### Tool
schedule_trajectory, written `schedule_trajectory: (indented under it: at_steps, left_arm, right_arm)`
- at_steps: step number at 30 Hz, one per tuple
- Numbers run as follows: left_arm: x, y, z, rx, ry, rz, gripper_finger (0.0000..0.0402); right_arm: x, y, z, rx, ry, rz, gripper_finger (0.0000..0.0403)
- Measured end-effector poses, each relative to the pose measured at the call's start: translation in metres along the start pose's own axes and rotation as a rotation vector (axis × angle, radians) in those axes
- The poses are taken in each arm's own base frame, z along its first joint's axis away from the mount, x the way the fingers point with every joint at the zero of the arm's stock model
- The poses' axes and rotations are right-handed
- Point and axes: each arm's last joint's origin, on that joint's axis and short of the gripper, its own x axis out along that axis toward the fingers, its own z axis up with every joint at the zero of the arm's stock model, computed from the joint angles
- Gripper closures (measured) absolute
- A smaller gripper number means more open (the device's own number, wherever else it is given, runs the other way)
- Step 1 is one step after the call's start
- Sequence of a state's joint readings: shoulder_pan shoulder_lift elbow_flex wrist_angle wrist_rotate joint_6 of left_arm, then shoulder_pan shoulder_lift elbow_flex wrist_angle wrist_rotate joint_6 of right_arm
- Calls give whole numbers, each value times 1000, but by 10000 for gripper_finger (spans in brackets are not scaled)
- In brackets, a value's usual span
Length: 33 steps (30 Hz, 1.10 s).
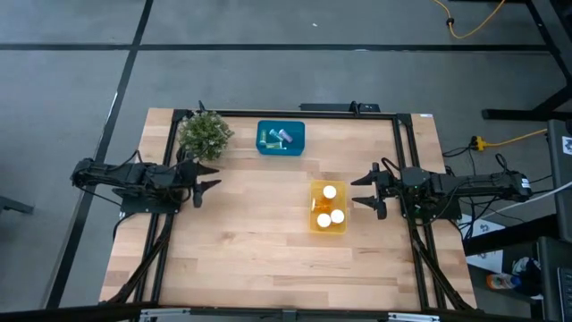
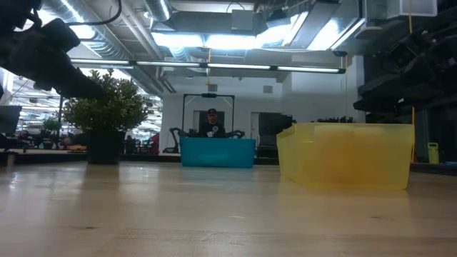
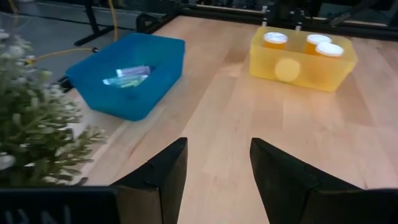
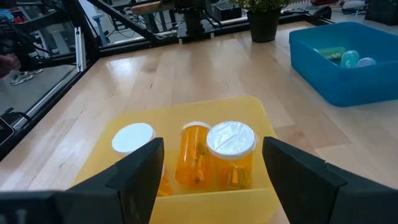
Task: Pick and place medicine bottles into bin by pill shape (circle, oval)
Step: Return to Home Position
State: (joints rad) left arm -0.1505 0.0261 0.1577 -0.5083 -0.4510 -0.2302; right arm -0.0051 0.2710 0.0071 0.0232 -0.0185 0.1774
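The left end effector (image 1: 211,177) hovers over the left side of the counter (image 1: 250,259), just beside a potted plant (image 1: 205,134). Its two fingers are spread apart and released, with nothing between them. The right end effector (image 1: 357,191) hangs at the counter's right side. It is likewise released and empty, and its fingertips point at the yellow bin (image 1: 318,202), just short of that bin's nearest wall.

Three orange bottles (image 1: 330,191) with white caps stand upright inside the yellow bin, clustered close together. In the right wrist view they sit directly ahead of the spread fingers, and the fingers touch none of them.

The blue bin (image 1: 293,147) sits toward the far edge of the counter, near the plant. It holds several pale bottles (image 1: 279,136) lying on their sides, and it is well apart from both end effectors.

From the left wrist view, both bins lie ahead of the open fingers, with bare wood in between. In the low view a person (image 2: 211,123) shows in the room behind the blue bin.
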Motion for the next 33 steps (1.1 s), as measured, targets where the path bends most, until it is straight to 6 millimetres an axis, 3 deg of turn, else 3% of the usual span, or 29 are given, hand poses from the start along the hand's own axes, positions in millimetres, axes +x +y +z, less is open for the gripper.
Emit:
schedule_trajectory:
  at_steps: [33]
  left_arm:
    - [0, -1, 2, -8, -23, -9, 233]
  right_arm:
    - [0, 0, 0, -81, 1, 1, 127]
